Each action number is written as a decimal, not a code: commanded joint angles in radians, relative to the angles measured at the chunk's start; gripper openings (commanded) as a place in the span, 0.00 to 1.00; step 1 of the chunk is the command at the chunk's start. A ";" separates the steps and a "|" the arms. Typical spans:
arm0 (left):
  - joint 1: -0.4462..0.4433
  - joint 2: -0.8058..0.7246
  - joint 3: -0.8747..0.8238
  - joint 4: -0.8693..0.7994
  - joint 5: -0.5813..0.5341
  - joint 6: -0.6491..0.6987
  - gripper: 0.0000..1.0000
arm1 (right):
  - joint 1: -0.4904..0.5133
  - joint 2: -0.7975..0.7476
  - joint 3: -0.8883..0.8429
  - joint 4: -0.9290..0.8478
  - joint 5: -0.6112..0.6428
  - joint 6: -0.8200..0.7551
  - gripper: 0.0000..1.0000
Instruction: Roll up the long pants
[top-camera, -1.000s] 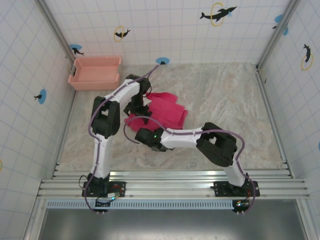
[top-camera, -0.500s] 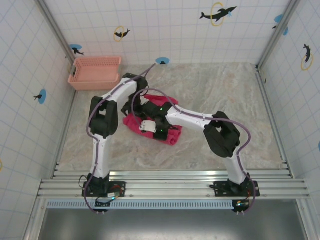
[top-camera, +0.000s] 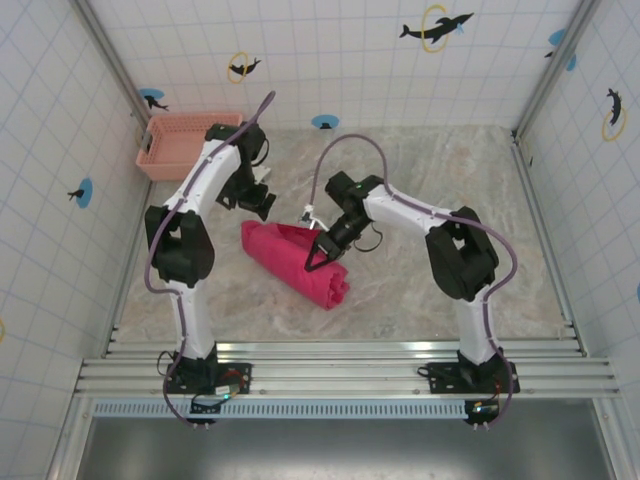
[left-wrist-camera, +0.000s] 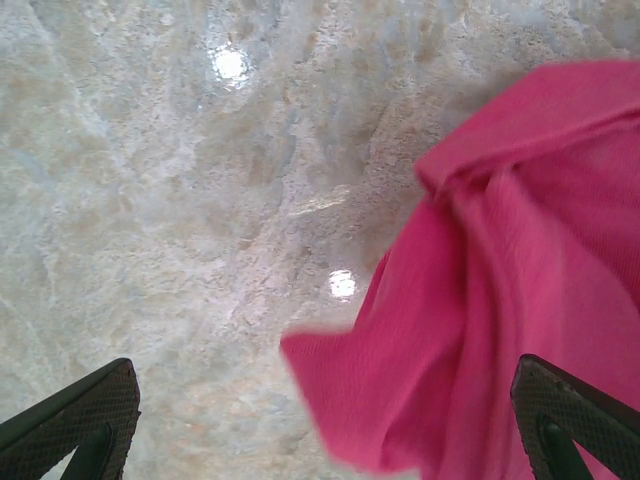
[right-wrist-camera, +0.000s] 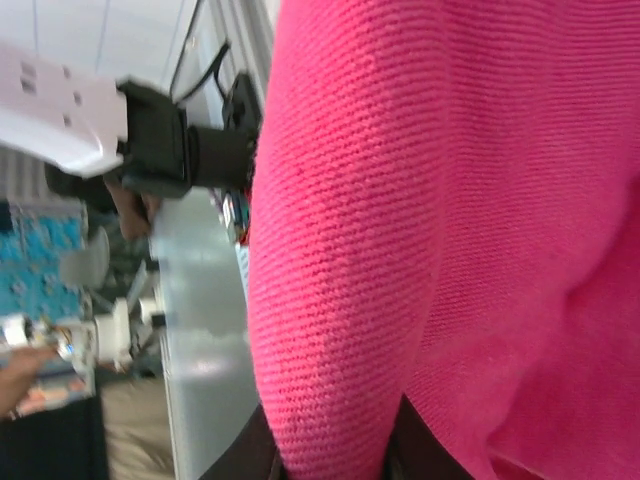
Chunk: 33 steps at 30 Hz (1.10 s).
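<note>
- Pants (top-camera: 290, 262) are on the table (top-camera: 450, 190), left of centre. They're bunched into a thick roll lying diagonally, with its upper-left end toward the basket (top-camera: 190, 145) and its lower-right end nearer the arm bases.
- The roll looks tight at the lower-right end and looser and flatter at the upper-left.
- The roll is well apart from the basket, which sits in the far-left corner against the wall.
- Right gripper (top-camera: 316, 257) is raised off the table, holding up the roll about mid-length on its right flank, with the arm reaching in from the right.
- Right wrist view: a fat fold of pink knit sits between the two dark fingers (right-wrist-camera: 415, 450), touching both, so the right gripper is pinching the pants. How hard it clamps, I can't tell.
- Left gripper (top-camera: 263, 203) is just beyond the roll's upper-left end, on the basket side and over bare table. From the top view I can't tell whether it touches the cloth.
- Left wrist view: the fingers (left-wrist-camera: 80, 420) are spread wide, one at each bottom corner, gripping nothing.
- Same view: a loose pink flap of the pants lies on the marble below the gap. The rest of the cloth is piled to the right and runs behind the right-hand finger.
</note>
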 joint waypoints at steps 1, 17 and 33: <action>-0.003 -0.022 0.010 -0.047 -0.027 -0.012 0.98 | -0.075 0.057 0.005 0.061 -0.080 0.074 0.04; -0.092 -0.146 -0.135 -0.026 0.023 -0.107 0.97 | -0.200 0.289 -0.129 0.483 -0.077 0.490 0.04; -0.179 0.015 -0.129 0.144 0.116 -0.222 0.97 | -0.230 0.316 -0.165 0.560 -0.092 0.590 0.04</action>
